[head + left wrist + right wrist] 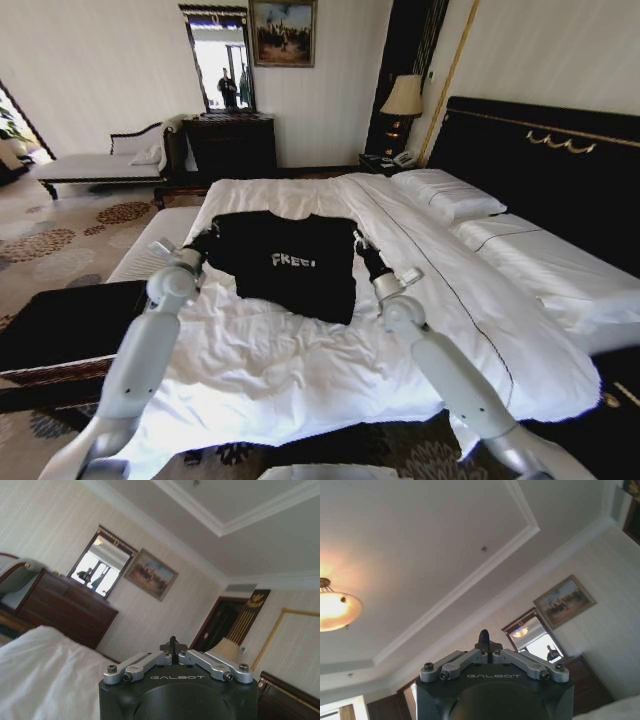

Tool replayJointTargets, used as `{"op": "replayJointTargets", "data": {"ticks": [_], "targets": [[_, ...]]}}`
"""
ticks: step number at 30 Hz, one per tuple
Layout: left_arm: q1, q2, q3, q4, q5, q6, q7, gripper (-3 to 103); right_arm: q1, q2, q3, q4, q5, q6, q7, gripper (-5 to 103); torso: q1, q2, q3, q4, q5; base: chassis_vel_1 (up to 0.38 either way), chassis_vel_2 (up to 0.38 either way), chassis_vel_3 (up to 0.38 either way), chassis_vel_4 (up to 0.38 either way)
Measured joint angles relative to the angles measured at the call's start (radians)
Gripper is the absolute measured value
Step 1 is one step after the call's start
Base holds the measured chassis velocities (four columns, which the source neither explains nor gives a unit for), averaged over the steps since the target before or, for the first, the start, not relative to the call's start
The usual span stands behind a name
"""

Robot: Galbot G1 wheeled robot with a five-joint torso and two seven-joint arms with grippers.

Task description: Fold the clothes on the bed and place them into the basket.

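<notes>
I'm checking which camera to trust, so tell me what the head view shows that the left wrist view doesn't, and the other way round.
Head view alone: the black T-shirt spread on the bed, both arms reaching to it, left gripper and right gripper at its two sides, the pillows and lamp. Left wrist view alone: the ceiling moulding. Both share the white sheet, the mirror, the painting and the dark dresser.
</notes>
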Motion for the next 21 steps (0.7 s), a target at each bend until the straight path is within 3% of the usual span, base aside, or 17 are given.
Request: {"op": "replayJointTargets", "data": {"ticks": [2,5,8,16,18,21], "targets": [[0.003,0.09,-0.049,-0.105,-0.084,-0.004,-0.023,0,0.054,-0.051,0.017,0.067,0.052,0.001,-0.025,0,0.0,0.0,0.0,0.0001,0.0,0.0,0.0,0.0,0.0],[-0.001,0.142,-0.076,-0.15,-0.126,-0.008,-0.035,0,0.076,-0.076,0.03,0.101,0.074,0.001,-0.036,0,0.0,0.0,0.0,-0.0001,0.0001,0.0,0.0,0.0,0.0],[-0.01,0.259,-0.16,-0.247,-0.217,-0.015,-0.057,0,0.113,-0.138,0.098,0.212,0.138,-0.01,-0.067,0,0.0,0.0,0.0,-0.0005,0.0003,0.0,0.0,0.0,0.0],[0.073,0.362,-0.336,-0.37,-0.355,-0.02,-0.066,0,0.037,-0.243,0.274,0.362,0.204,-0.021,-0.118,0,0.0,0.0,0.0,-0.0005,0.0003,0.0,0.0,0.0,0.0],[0.107,0.368,-0.367,-0.394,-0.37,-0.014,-0.074,0,0.001,-0.262,0.304,0.388,0.21,-0.022,-0.109,0,0.0,0.0,0.0,-0.0006,0.0002,0.0,0.0,0.0,0.0],[0.213,0.37,-0.447,-0.464,-0.39,0.007,-0.092,0,-0.105,-0.292,0.364,0.457,0.225,-0.034,-0.031,0,0.0,0.0,0.0,-0.0008,0.0004,0.0,0.0,0.0,0.0]]}}
